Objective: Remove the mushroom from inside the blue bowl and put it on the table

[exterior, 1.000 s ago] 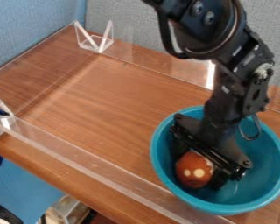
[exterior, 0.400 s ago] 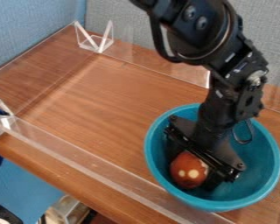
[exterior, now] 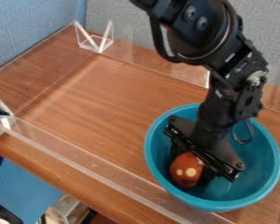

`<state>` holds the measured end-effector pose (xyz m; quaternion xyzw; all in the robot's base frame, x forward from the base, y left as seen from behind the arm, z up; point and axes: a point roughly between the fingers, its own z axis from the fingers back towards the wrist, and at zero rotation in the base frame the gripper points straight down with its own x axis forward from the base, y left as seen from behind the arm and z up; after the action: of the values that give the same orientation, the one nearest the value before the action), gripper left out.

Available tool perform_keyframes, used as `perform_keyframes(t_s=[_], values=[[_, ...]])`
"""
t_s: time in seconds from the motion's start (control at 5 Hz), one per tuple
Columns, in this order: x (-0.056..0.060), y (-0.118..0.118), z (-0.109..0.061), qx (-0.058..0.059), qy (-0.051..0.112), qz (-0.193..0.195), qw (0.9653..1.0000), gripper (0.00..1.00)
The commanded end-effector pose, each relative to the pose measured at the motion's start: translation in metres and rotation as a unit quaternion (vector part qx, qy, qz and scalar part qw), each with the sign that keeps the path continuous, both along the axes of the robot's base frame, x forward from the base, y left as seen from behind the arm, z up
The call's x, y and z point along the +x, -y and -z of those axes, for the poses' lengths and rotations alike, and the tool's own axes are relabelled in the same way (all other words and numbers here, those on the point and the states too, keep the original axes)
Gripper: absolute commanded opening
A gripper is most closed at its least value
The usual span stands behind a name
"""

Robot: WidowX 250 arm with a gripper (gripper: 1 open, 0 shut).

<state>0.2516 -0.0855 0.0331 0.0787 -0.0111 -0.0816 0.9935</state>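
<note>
The blue bowl (exterior: 258, 164) stands on the table (exterior: 95, 87) at the near right, close to the front acrylic wall. Inside it, toward its near left side, lies the mushroom (exterior: 187, 170), showing a glossy reddish-brown cap and a pale patch. My gripper (exterior: 198, 164) points straight down into the bowl, with its black fingers (exterior: 174, 140) on either side of the mushroom and shut on it. The mushroom rests low in the bowl. The arm hides the far part of the bowl's floor.
Low clear acrylic walls (exterior: 73, 153) edge the table along the front and left. A clear triangular bracket (exterior: 95, 39) stands at the far corner. The black arm (exterior: 206, 35) rises from the bowl to the upper right. A grey wall stands behind the table.
The fingers have closed in on the mushroom. The bowl has shifted slightly left and away since the earliest frame. The hand has stayed low in the bowl.
</note>
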Motion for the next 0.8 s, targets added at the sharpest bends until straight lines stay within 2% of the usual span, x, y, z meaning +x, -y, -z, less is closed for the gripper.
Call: perform_keyframes(t_s=[0.0,0.6], values=[[0.0037,0.0011,-0.0139,-0.008,0.023,0.001,0.9997,0.0],[0.0033,-0.0023,-0.0181,-0.006,0.024,-0.005,0.9997,0.0]])
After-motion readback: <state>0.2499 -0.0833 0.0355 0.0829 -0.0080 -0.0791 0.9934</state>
